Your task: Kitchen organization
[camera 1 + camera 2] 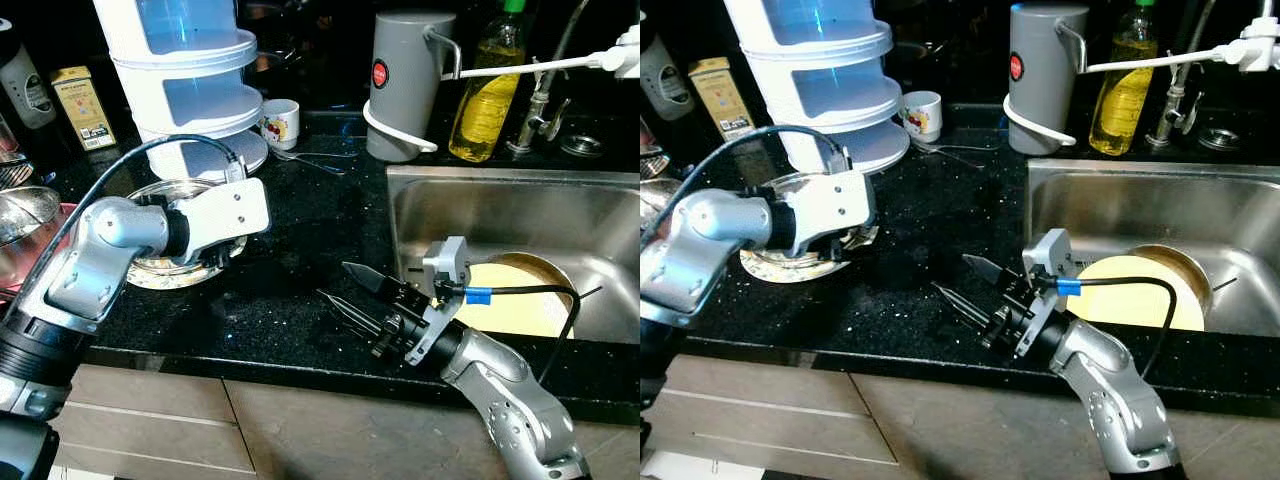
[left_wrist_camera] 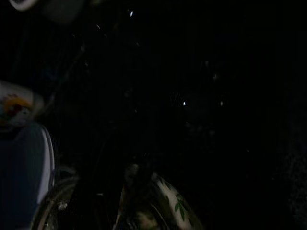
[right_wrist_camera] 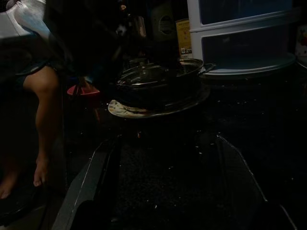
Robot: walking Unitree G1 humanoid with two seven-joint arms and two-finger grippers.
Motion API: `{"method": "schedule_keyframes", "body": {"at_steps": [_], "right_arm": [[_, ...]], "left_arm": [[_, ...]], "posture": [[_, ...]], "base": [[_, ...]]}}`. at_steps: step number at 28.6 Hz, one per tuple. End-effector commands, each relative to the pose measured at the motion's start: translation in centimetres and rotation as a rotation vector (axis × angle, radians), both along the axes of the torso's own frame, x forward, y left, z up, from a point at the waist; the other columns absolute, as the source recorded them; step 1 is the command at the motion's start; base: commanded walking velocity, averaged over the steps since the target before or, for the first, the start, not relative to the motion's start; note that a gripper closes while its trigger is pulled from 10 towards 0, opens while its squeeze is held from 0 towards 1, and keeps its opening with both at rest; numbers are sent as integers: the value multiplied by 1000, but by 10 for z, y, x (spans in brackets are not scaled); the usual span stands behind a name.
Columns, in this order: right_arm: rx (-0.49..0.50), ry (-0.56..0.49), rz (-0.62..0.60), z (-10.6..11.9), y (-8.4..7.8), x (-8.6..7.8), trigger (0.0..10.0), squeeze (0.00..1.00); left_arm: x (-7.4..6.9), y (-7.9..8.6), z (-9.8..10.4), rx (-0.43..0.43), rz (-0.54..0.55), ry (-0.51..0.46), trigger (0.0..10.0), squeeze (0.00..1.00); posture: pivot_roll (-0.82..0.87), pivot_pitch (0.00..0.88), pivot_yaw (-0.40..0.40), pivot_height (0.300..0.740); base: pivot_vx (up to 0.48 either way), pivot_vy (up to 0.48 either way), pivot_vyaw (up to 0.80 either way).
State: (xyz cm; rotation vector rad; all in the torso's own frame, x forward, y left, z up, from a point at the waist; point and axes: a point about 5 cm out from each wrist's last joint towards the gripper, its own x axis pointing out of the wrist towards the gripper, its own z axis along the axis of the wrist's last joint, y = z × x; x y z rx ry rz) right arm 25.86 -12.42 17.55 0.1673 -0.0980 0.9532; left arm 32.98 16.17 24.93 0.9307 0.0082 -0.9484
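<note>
Right end effector [image 1: 345,286]: hovers low over the black speckled counter [image 1: 300,250], just left of the steel sink [image 1: 500,215]; its two black fingers [image 1: 368,277] are spread wide, nothing between them, tips directed toward the robot's left. Right wrist view confirms both fingers apart over bare counter, aimed at the plate stack.

Left end effector: hidden under its white wrist housing [image 1: 215,220]; cannot tell whether its fingers are apart or closed. It sits over a leaf-patterned plate [image 1: 150,275] that carries a glass-lidded dark pan [image 3: 156,84], at the counter's left part. Left wrist view is very dark; the patterned plate rim [image 2: 172,203] is just made out.

Behind the plate: white stacked drawer unit [image 1: 185,75], small printed mug [image 1: 280,122] beside it. Further right: grey jug [image 1: 405,80], oil bottle [image 1: 487,95], faucet [image 1: 540,105]. Yellow plate [image 1: 520,300] lies in the sink.

Person's bare leg [image 3: 45,110] in the right wrist view.
</note>
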Motion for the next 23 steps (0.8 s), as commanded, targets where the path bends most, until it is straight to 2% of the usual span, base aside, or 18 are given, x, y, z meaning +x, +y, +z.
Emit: {"method": "schedule_keyframes", "body": {"at_steps": [1, 6, 7, 8, 19, 23], "right_arm": [[-9, -1, 9, 1, 2, -3, 10000, 0], [-11, -2, 5, 1, 1, -3, 10000, 0], [-10, -3, 5, 1, 0, -3, 10000, 0], [-10, -4, 4, 1, 1, -3, 10000, 0], [-10, -7, 6, 1, 2, -2, 10000, 0], [-9, -8, 5, 1, 2, -1, 10000, 0]], "left_arm": [[1, 0, -3, 15, 0, 3, 10000, 0], [4, 1, -2, 21, 11, -10, 10000, 0], [5, 2, -2, 22, 12, -8, 1608, 0], [5, 2, -3, 22, 10, -5, 0, 0], [5, 3, -4, 17, -2, 1, 0, 0], [6, 3, 1, 11, 0, -21, 0, 0]], "posture": [[-76, 0, 12, 740], [-76, 0, 11, 740], [-77, 0, 12, 740], [-77, 0, 12, 740], [-71, 0, 7, 740], [-69, 0, 8, 740]], "base": [[0, 0, 0], [0, 0, 0], [0, 0, 0], [0, 0, 0], [0, 0, 0], [0, 0, 0]]}}
